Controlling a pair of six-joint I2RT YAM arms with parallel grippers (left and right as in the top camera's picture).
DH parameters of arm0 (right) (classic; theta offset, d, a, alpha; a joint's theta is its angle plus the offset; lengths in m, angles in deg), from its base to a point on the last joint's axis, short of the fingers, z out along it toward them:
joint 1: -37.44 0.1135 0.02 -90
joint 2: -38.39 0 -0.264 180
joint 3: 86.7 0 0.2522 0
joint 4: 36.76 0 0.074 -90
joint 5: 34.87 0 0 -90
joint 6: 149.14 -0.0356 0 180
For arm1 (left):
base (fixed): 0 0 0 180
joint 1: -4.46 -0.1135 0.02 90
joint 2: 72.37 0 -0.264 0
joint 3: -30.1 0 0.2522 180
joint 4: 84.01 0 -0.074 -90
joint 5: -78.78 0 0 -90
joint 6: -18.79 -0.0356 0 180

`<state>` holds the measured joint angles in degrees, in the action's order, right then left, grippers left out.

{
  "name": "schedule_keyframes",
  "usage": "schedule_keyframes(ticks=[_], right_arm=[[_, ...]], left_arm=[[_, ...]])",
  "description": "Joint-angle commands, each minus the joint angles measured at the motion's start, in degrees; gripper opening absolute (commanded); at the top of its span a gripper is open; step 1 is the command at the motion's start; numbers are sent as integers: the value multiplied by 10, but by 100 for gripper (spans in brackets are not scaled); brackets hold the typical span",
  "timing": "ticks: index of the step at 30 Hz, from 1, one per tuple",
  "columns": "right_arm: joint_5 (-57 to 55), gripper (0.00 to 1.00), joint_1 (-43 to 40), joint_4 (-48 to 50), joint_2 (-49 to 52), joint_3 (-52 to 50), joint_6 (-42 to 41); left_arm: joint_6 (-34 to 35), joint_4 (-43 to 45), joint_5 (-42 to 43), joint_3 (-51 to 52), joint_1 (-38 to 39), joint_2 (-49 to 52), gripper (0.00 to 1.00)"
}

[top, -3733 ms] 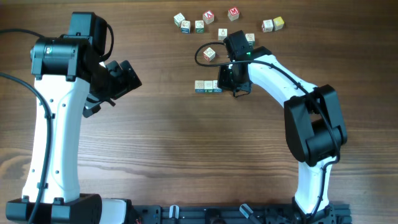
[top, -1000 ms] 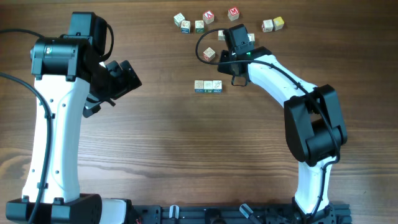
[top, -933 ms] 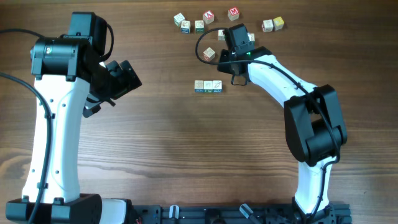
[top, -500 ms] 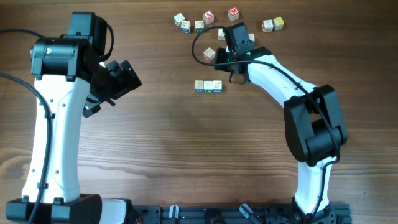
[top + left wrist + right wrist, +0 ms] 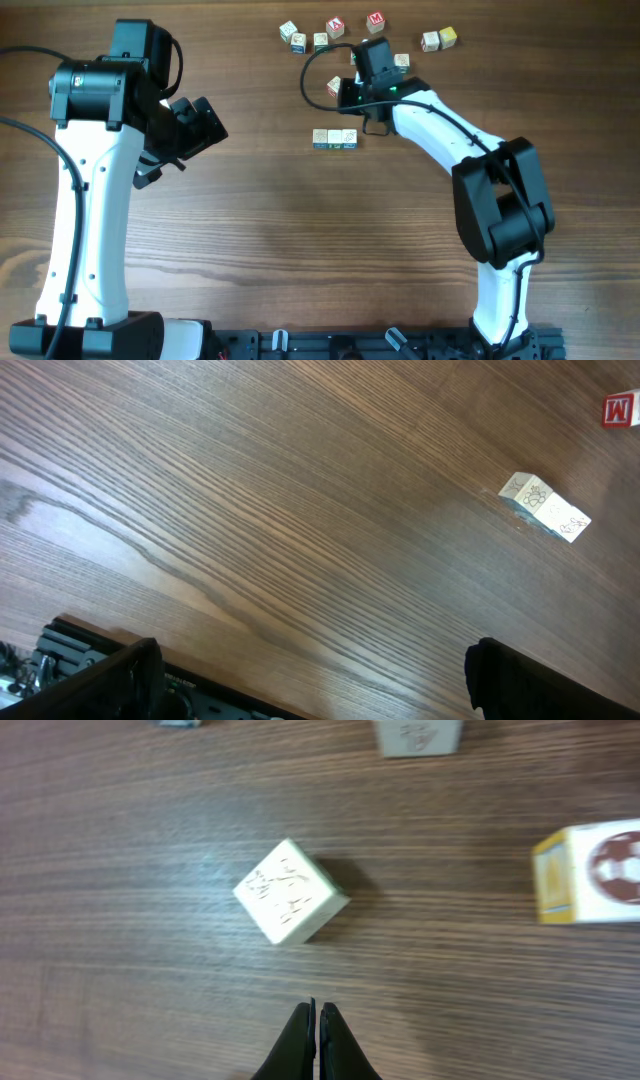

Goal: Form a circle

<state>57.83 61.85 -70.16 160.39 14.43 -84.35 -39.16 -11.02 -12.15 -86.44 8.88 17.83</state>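
Note:
The pieces for the circle are small white picture cubes. A short row of cubes (image 5: 335, 139) lies mid-table and also shows in the left wrist view as the row (image 5: 545, 507). My right gripper (image 5: 350, 97) is shut and empty, its tips (image 5: 317, 1007) just short of a tilted loose cube (image 5: 291, 905), which is the cube (image 5: 335, 87) above the row. My left gripper (image 5: 208, 126) hangs open far to the left, its fingers (image 5: 130, 672) wide apart over bare wood.
Several more cubes lie scattered along the far edge, among them a red M cube (image 5: 375, 20) and a pair (image 5: 438, 39) at the right. In the right wrist view a ball-picture cube (image 5: 590, 872) sits right of the tips and another cube (image 5: 418, 735) lies beyond.
My right gripper, shut throughout, has left the right end of the cube row and moved up and leftward to the loose cube. The left arm has not moved.

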Motion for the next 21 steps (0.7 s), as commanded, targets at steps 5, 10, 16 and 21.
schedule_keyframes(ticks=[5,10,16,21], right_arm=[[-29,5,17,-3,5,-1,10],[-29,5,17,-15,5,-1,-2],[-27,5,17,-59,5,15,-7],[-27,4,17,-78,5,15,-21]], left_arm=[[4,0,3,2,0,-4,100],[4,0,3,2,0,-4,100],[4,0,3,2,0,-4,100],[4,0,3,2,0,-4,100]])
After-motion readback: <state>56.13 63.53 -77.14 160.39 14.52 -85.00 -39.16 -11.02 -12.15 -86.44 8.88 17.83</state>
